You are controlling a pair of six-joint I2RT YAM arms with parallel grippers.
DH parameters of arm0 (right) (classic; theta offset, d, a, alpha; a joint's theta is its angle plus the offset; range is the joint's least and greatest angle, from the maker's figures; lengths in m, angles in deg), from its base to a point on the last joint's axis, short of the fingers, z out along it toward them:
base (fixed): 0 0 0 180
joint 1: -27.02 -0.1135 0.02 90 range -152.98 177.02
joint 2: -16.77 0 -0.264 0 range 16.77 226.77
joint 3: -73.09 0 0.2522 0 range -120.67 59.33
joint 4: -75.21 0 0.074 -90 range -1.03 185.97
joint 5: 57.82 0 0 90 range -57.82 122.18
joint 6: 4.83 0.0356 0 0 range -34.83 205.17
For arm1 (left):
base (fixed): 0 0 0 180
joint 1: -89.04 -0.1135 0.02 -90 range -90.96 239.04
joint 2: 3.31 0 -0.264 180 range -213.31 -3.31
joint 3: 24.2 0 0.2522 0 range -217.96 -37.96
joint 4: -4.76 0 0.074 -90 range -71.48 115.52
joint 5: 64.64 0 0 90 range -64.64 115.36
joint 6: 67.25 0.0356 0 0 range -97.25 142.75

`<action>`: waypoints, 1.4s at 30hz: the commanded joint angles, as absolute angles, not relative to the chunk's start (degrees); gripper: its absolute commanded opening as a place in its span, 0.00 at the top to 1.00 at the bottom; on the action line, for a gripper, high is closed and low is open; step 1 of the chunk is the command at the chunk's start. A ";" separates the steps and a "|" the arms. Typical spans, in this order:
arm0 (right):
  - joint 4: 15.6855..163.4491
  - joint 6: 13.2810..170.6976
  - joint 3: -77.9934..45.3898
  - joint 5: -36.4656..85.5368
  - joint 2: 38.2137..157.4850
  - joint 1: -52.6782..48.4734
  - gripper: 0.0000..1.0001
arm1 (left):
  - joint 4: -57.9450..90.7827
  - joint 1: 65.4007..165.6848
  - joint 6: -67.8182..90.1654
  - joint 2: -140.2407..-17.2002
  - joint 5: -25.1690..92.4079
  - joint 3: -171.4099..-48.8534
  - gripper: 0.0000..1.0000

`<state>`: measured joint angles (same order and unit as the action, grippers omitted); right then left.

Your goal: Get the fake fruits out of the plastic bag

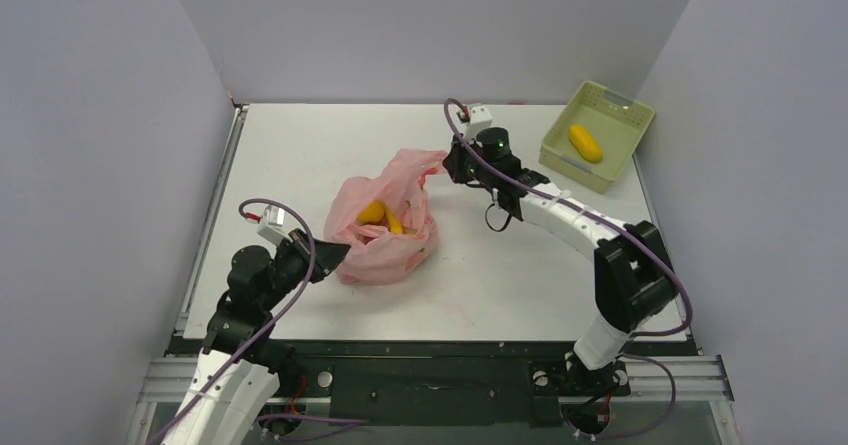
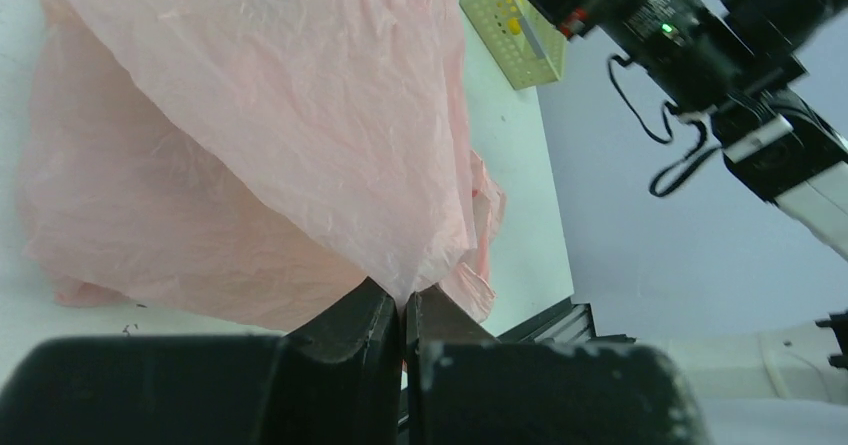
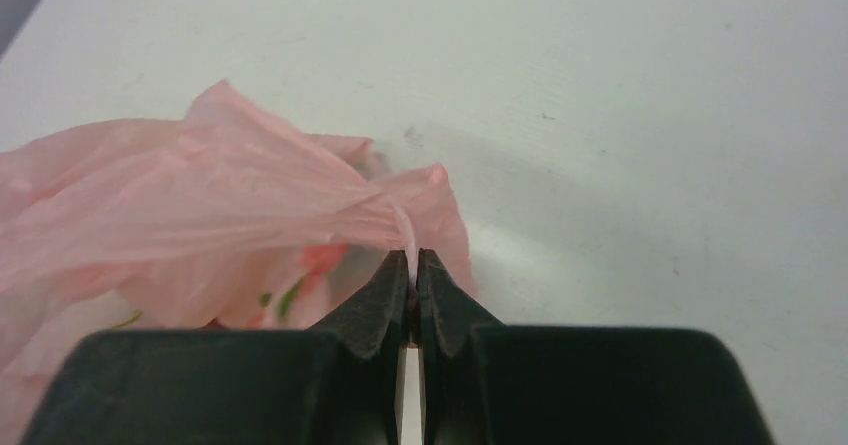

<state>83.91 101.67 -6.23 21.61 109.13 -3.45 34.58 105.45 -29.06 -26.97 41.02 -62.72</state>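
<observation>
The pink plastic bag (image 1: 385, 235) lies crumpled in the middle of the table, its mouth held open between my two grippers. Two yellow fake fruits (image 1: 372, 211) show inside the opening, one of them a banana (image 1: 394, 223). My left gripper (image 1: 338, 256) is shut on the bag's near left edge; the film (image 2: 250, 115) pinches into its tips (image 2: 405, 303). My right gripper (image 1: 447, 164) is shut on the far right edge, a twisted fold (image 3: 200, 195) caught at its tips (image 3: 412, 262). Red and green tints (image 3: 318, 259) show through the film.
A pale green slotted basket (image 1: 620, 115) stands at the back right corner and holds a yellow-orange oval fruit (image 1: 585, 143). It also shows in the left wrist view as the basket (image 2: 500, 40), behind my right arm (image 2: 690, 55). Grey walls enclose three sides.
</observation>
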 commanded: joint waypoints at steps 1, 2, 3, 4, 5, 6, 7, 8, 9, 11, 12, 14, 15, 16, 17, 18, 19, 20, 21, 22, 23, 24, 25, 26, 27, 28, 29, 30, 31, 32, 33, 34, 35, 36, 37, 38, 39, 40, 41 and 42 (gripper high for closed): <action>90.33 96.83 -15.11 31.27 116.50 -3.05 1.00 | 27.38 104.82 -29.37 -26.96 46.84 -62.84 1.00; 91.84 97.20 -17.07 33.75 118.65 -2.78 1.00 | 26.20 104.80 -30.16 -26.87 47.65 -62.27 1.00; 92.60 98.38 -18.11 34.68 119.78 -2.36 1.00 | 23.80 104.78 -30.68 -26.74 47.97 -61.85 1.00; 93.70 99.07 -20.06 35.42 122.13 -2.17 1.00 | 22.61 104.73 -31.67 -26.42 48.63 -61.01 1.00; 94.24 99.90 -22.48 35.25 123.33 -2.07 1.00 | 20.36 104.59 -32.23 -26.25 48.86 -60.47 1.00; 95.50 100.10 -24.02 34.02 126.16 -2.11 1.00 | 18.69 104.42 -33.29 -26.08 49.56 -59.48 1.00; 97.35 100.46 -27.01 33.36 127.58 -2.25 1.00 | 16.54 104.38 -34.10 -26.08 49.85 -59.05 1.00; 98.52 100.68 -28.66 31.73 130.30 -2.29 1.00 | 15.78 104.24 -34.59 -26.12 50.53 -58.24 1.00; 101.93 100.81 -31.86 30.76 131.41 -2.65 1.00 | 14.89 104.20 -35.29 -26.20 50.73 -57.90 1.00; 107.83 100.18 -36.23 29.42 133.26 -3.43 1.00 | 14.68 104.15 -35.76 -26.20 51.02 -57.22 1.00; 109.43 99.71 -36.97 29.11 132.64 -3.71 1.00 | 14.71 104.09 -35.82 -26.14 51.31 -56.97 1.00; 113.63 99.20 -37.74 28.95 129.58 -4.54 0.91 | 14.93 103.93 -35.94 -26.42 52.21 -56.91 1.00; 115.86 99.17 -36.98 29.33 126.78 -5.17 0.81 | 15.84 103.78 -35.82 -26.84 52.75 -57.06 0.91; 116.70 99.22 -36.11 30.96 124.95 -5.96 0.76 | 16.35 103.56 -35.89 -27.12 52.98 -57.33 0.84; 117.66 99.23 -33.96 32.40 121.20 -6.48 0.66 | 17.06 103.47 -36.05 -27.53 53.67 -57.77 0.79; 118.17 99.17 -32.71 35.33 119.39 -7.72 0.61 | 17.39 103.35 -36.09 -27.77 54.01 -58.15 0.77; 119.28 99.20 -30.37 38.00 115.86 -8.32 0.53 | 19.16 103.32 -35.88 -28.19 54.60 -59.20 0.72; 119.68 99.27 -29.07 39.17 114.13 -9.56 0.47 | 20.47 103.29 -35.57 -28.37 54.75 -59.92 0.70; 120.25 99.43 -26.38 41.40 110.67 -10.21 0.45 | 23.82 103.28 -34.39 -28.67 54.88 -61.84 0.66; 120.47 99.94 -25.05 42.41 109.12 -11.38 0.40 | 27.65 103.24 -33.59 -28.82 54.84 -62.91 0.65; 120.64 100.21 -22.30 44.16 105.62 -11.95 0.35 | 29.63 103.22 -31.72 -28.98 54.48 -65.32 0.62; 120.67 101.39 -19.68 44.98 103.86 -13.13 0.25 | 33.30 103.22 -30.85 -29.07 54.33 -66.40 0.61; 120.56 102.20 -18.49 46.12 100.88 -13.79 0.22 | 34.92 103.20 -29.06 -29.20 54.22 -68.69 0.59; 119.72 104.26 -16.07 46.49 98.02 -15.22 0.18 | 38.20 103.20 -27.35 -29.41 54.20 -70.85 0.58; 119.02 106.60 -14.97 47.40 95.97 -17.33 0.16 | 39.92 103.22 -26.51 -29.72 54.10 -71.85 0.57; 116.77 107.62 -12.51 47.98 93.92 -18.62 0.15 | 43.27 103.21 -24.52 -30.42 53.68 -74.14 0.57; 114.95 108.50 -11.08 47.42 92.78 -21.26 0.15 | 47.03 103.20 -23.30 -30.88 53.36 -75.39 0.57; 110.36 108.17 -8.26 44.18 90.88 -22.47 0.15 | 48.86 103.20 -21.06 -31.83 52.53 -77.66 0.57; 107.40 107.27 -5.03 41.56 90.12 -23.93 0.14 | 51.90 103.19 -19.98 -32.20 52.13 -78.77 0.57; 101.58 106.68 -3.61 34.48 89.23 -24.21 0.14 | 53.32 103.24 -18.12 -32.75 51.12 -80.84 0.57; 99.36 105.65 -1.91 30.82 89.16 -24.15 0.14 | 55.72 103.22 -17.33 -32.93 50.68 -81.72 0.56; 95.39 105.30 -1.21 25.73 89.43 -24.09 0.14 | 56.72 103.27 -16.23 -33.20 49.66 -83.33 0.56; 92.44 104.77 -0.58 23.72 89.84 -23.75 0.12 | 58.37 103.27 -15.58 -33.28 49.24 -84.03 0.56; 91.72 104.36 -0.77 19.58 91.33 -23.45 0.12 | 58.97 103.21 -15.40 -33.26 48.58 -85.07 0.56; 90.67 104.26 -1.75 17.84 92.37 -22.68 0.12 | 59.77 103.20 -15.33 -33.24 48.46 -85.73 0.56; 90.22 104.18 -2.32 14.24 94.62 -21.90 0.12 | 59.93 103.26 -15.36 -33.13 48.60 -85.97 0.56; 89.70 104.30 -3.85 12.27 95.95 -21.48 0.12 | 60.16 103.27 -15.56 -33.05 48.83 -86.24 0.56; 89.60 105.14 -4.51 8.61 98.64 -20.59 0.11 | 60.22 103.21 -15.69 -32.99 48.96 -86.32 0.56; 86.62 105.75 -5.52 7.03 101.24 -20.12 0.11 | 60.15 103.25 -15.97 -32.95 49.03 -86.37 0.56; 85.12 107.41 -5.92 2.69 102.77 -19.24 0.11 | 60.08 103.21 -16.12 -32.94 49.11 -86.34 0.56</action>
